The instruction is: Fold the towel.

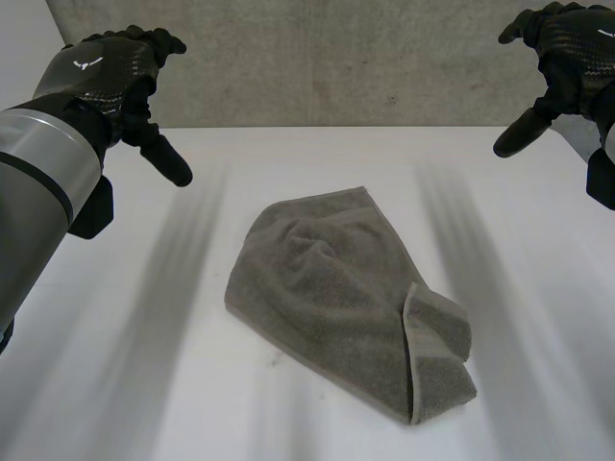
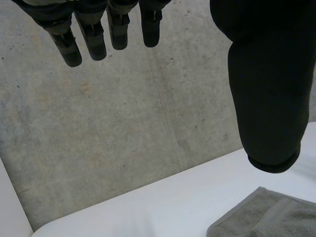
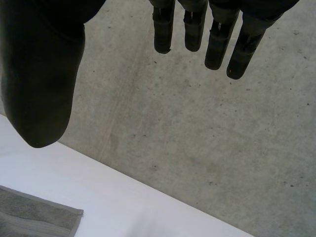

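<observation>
A grey towel [image 1: 336, 288] lies crumpled on the middle of the white table [image 1: 144, 384], with its near right corner turned over. One towel corner [image 2: 266, 217] lies below my left thumb in the left wrist view, and another corner [image 3: 44, 217] lies below my right thumb in the right wrist view. My left hand [image 1: 110, 72] hangs high above the table's far left, open with straight fingers [image 2: 94, 34] and empty. My right hand [image 1: 567, 48] hangs high at the far right, also open, its fingers [image 3: 217, 39] straight and holding nothing. Both hands are well apart from the towel.
A grey concrete wall [image 1: 336, 58] stands right behind the table's far edge. Bare white table surface lies all round the towel, on both sides and in front.
</observation>
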Controlling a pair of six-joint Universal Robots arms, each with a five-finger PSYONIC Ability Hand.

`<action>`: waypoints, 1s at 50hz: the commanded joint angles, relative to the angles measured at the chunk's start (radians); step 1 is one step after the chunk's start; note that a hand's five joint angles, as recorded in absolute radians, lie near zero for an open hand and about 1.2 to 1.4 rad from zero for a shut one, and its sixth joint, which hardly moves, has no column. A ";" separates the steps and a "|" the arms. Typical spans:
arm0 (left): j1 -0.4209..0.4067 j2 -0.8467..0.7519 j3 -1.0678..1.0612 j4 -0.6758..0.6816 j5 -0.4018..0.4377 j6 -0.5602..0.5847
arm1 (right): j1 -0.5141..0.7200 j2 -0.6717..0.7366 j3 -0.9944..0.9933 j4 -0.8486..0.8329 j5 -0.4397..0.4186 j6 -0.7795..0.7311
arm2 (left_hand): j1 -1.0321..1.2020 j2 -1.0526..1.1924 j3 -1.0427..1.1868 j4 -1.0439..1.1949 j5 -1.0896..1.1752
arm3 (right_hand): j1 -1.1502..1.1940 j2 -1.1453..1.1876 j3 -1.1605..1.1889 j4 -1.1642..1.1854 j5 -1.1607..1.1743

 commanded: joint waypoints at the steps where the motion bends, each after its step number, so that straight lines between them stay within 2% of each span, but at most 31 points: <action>1: 0.001 0.004 0.001 0.000 0.001 0.001 | 0.000 0.000 0.002 -0.002 0.000 0.000 | 0.017 0.023 0.022 0.024 -0.012 | -0.096 -0.098 -0.077 -0.094 -0.068; 3: 0.001 0.006 0.001 0.000 0.001 0.001 | 0.000 0.000 0.002 -0.002 -0.002 -0.001 | 0.046 0.053 0.052 0.053 0.017 | -0.096 -0.098 -0.077 -0.094 -0.068; 4: -0.001 0.006 -0.002 0.002 0.003 0.001 | 0.000 0.000 0.003 -0.006 -0.002 -0.001 | 0.183 0.189 0.188 0.190 0.154 | 0.175 0.172 0.193 0.176 0.202; 5: -0.001 0.006 -0.002 0.002 0.003 0.001 | -0.001 0.001 0.007 -0.008 -0.006 0.002 | 0.184 0.191 0.190 0.191 0.155 | 0.275 0.272 0.293 0.276 0.302; 6: -0.001 0.007 -0.003 0.002 0.003 0.000 | -0.001 0.002 0.007 -0.008 -0.006 0.002 | 0.309 0.316 0.315 0.316 0.280 | 0.276 0.273 0.294 0.277 0.303; 8: -0.001 0.007 -0.003 0.003 0.003 0.004 | -0.010 0.005 -0.003 0.006 -0.014 0.000 | 0.219 0.226 0.225 0.227 0.190 | -0.096 -0.098 -0.077 -0.094 -0.068; 9: -0.001 0.007 0.000 0.002 0.004 0.004 | -0.011 0.005 -0.003 0.006 -0.014 0.000 | -0.002 0.005 0.004 0.006 -0.031 | -0.096 -0.098 -0.077 -0.094 -0.068; 16: -0.001 0.007 0.003 0.000 0.004 0.004 | -0.026 0.006 -0.009 0.031 -0.066 0.002 | -0.002 0.005 0.004 0.006 -0.031 | -0.096 -0.098 -0.077 -0.094 -0.068; 28: -0.001 0.006 -0.006 0.002 0.009 0.003 | -0.030 0.006 -0.009 0.029 -0.078 -0.017 | -0.002 0.005 0.004 0.006 -0.031 | -0.096 -0.098 -0.077 -0.094 -0.068; 30: -0.001 0.006 -0.012 0.003 0.011 0.006 | -0.021 0.011 -0.004 0.043 -0.116 -0.126 | -0.002 0.005 0.004 0.006 -0.031 | -0.096 -0.098 -0.077 -0.094 -0.068; 31: -0.002 0.006 -0.015 0.005 0.012 0.010 | -0.021 0.011 -0.004 0.043 -0.117 -0.127 | 0.002 0.009 0.008 0.009 -0.027 | -0.096 -0.098 -0.077 -0.094 -0.068; 32: -0.004 0.006 -0.020 0.006 0.014 0.014 | -0.020 0.017 0.011 0.061 -0.145 -0.230 | 0.014 0.020 0.019 0.021 -0.015 | -0.096 -0.098 -0.077 -0.094 -0.068; 33: -0.004 0.006 -0.020 0.006 0.014 0.014 | -0.020 0.017 0.011 0.061 -0.146 -0.231 | 0.014 0.020 0.020 0.021 -0.015 | -0.096 -0.098 -0.077 -0.094 -0.068; 35: -0.005 0.004 -0.028 0.009 0.015 0.015 | -0.017 0.029 0.063 0.121 -0.170 -0.485 | 0.023 0.029 0.028 0.030 -0.007 | -0.096 -0.098 -0.077 -0.094 -0.068; 36: -0.005 0.001 -0.032 0.011 0.023 0.015 | -0.017 0.029 0.063 0.121 -0.170 -0.486 | 0.026 0.032 0.031 0.033 -0.004 | -0.096 -0.098 -0.077 -0.094 -0.068; 38: -0.005 -0.011 -0.040 0.011 0.037 0.015 | -0.001 0.037 0.132 0.150 -0.183 -0.697 | 0.032 0.038 0.037 0.039 0.002 | -0.096 -0.098 -0.077 -0.094 -0.068; 41: -0.008 -0.031 -0.077 0.016 0.080 0.023 | 0.031 0.038 0.163 0.152 -0.183 -0.774 | 0.049 0.056 0.055 0.056 0.020 | -0.096 -0.098 -0.077 -0.094 -0.068; 43: -0.008 -0.060 -0.101 0.020 0.098 0.041 | 0.103 0.051 0.221 0.144 -0.186 -0.834 | 0.064 0.070 0.069 0.071 0.035 | -0.096 -0.098 -0.077 -0.094 -0.068; 50: -0.004 -0.174 -0.245 0.061 0.126 0.245 | 0.137 0.113 0.335 0.051 -0.212 -0.872 | 0.081 0.088 0.087 0.089 0.052 | -0.071 -0.074 -0.053 -0.069 -0.043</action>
